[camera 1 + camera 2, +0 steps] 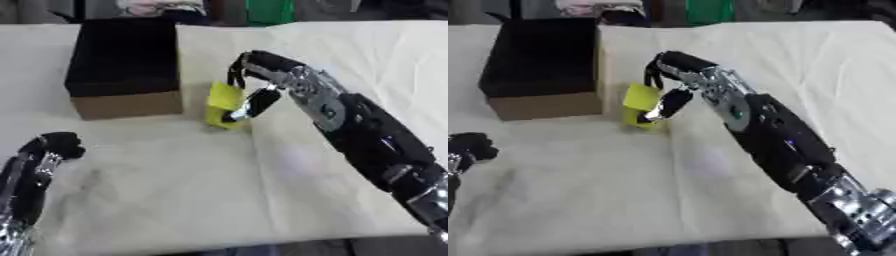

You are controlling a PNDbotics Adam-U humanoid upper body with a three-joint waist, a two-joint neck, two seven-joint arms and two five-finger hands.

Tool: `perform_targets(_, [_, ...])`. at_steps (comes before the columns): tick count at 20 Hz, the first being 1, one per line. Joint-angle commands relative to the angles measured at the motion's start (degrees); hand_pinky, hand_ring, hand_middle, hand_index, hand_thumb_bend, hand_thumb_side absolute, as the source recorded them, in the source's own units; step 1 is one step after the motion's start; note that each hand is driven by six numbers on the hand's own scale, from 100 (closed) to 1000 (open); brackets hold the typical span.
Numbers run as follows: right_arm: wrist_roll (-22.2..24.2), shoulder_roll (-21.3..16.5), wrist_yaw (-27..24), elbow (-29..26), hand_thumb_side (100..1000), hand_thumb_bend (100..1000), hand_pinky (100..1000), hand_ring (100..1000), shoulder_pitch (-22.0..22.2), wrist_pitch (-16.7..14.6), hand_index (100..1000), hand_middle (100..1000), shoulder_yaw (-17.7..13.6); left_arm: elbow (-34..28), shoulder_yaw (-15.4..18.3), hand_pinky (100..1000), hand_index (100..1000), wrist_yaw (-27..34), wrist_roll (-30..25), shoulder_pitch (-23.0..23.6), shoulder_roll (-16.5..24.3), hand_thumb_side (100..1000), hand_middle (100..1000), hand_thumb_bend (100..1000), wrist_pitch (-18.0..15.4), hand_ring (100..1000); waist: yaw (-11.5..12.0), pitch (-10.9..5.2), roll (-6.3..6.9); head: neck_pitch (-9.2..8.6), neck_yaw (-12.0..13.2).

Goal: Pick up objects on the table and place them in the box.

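Note:
A yellow object (223, 104) stands on the white cloth just right of the box (125, 67), a cardboard box with a dark open inside. My right hand (258, 82) reaches in from the lower right and curls around the yellow object, fingers over its top and thumb against its front side. The object's base still looks to be at the cloth. My left hand (54, 145) rests at the lower left, fingers curled, holding nothing.
The white cloth covers the table (219, 190), with wrinkles near the middle. Beyond the far edge sit a green item (269, 11) and other clutter. The table's front edge runs along the bottom of the view.

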Motion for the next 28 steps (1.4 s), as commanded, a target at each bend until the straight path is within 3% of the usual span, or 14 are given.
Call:
perform_targets(1, [-2.04, -0.36, -0.03, -0.83, 355, 551, 688, 719, -1.37, 0.19, 529, 355, -0.37, -0.87, -0.05, 697, 678, 0.39, -0.26, -0.77, 0.52, 695, 581, 450, -0.16, 616, 0.13, -0.71, 0.01, 0.29, -0.2])
perform_targets(7, [-4.04, -0.95, -1.89, -2.93, 295, 504, 682, 713, -2.73, 1.01, 525, 348, -0.29, -0.85, -0.04, 697, 678, 0.37, -0.27, -0.77, 0.58, 695, 580, 450, -0.15, 616, 0.29, -0.72, -0.24, 0.29, -0.11])
perform_targets(17, [-3.08, -2.86, -7.65, -8.03, 211, 495, 684, 715, -9.76, 3.97, 536, 353, -1.74, -0.79, -0.5, 698, 678, 0.29, -0.73, -0.9, 0.77, 695, 580, 450, -0.16, 616, 1.59, -0.79, -0.74, 0.29, -0.7])
perform_targets(20, [-3.35, -2.55, -8.07, -7.2, 215, 463, 684, 715, -11.94, 4.5, 547, 364, -2.55, -0.91, -0.84, 698, 678, 0.37, -1.1, -1.48, 0.84, 692, 580, 449, -0.22, 616, 2.65, -0.59, -1.0, 0.09, -1.52])
perform_targets(23, [-3.89, -1.91, -8.12, -5.35, 194, 488, 684, 717, -13.82, 4.68, 562, 378, -3.56, -1.01, -1.43, 698, 678, 0.52, -1.73, -2.23, 0.79, 691, 581, 449, -0.22, 616, 4.06, -0.25, -1.32, -0.56, -2.53])
perform_targets(28, [-5.97, 0.67, -8.07, 1.0, 214, 444, 679, 723, -16.3, 4.61, 591, 397, -6.01, -1.22, -2.68, 698, 678, 0.95, -3.05, -3.99, 0.52, 681, 581, 448, -0.19, 616, 6.62, 0.32, -1.63, -1.75, -4.52])
